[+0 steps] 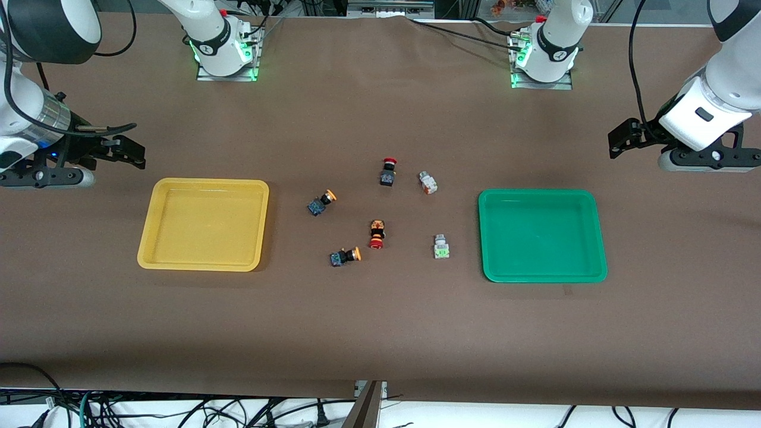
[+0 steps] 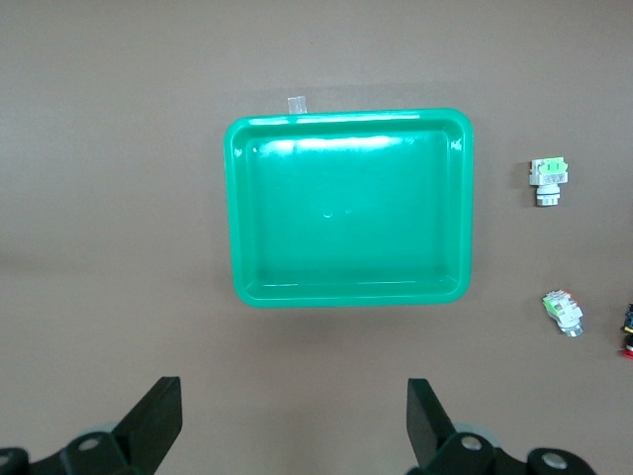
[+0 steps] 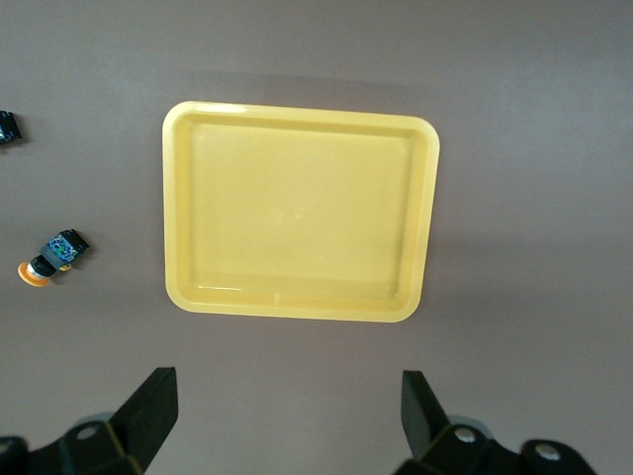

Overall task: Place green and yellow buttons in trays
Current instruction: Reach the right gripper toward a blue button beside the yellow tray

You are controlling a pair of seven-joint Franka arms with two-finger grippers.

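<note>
Six buttons lie between two trays.

At three o'clock in the left wrist view, a red-capped button is cut by the edge; likewise a dark button at nine o'clock in the right's.

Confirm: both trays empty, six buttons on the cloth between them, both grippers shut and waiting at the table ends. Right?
Not quite: the grippers are open, not shut. The left wrist view shows the left gripper with its jaws spread wide, and the right wrist view shows the same for the right gripper. The rest holds: the yellow tray and green tray are empty, with six buttons on the cloth between them.
</note>
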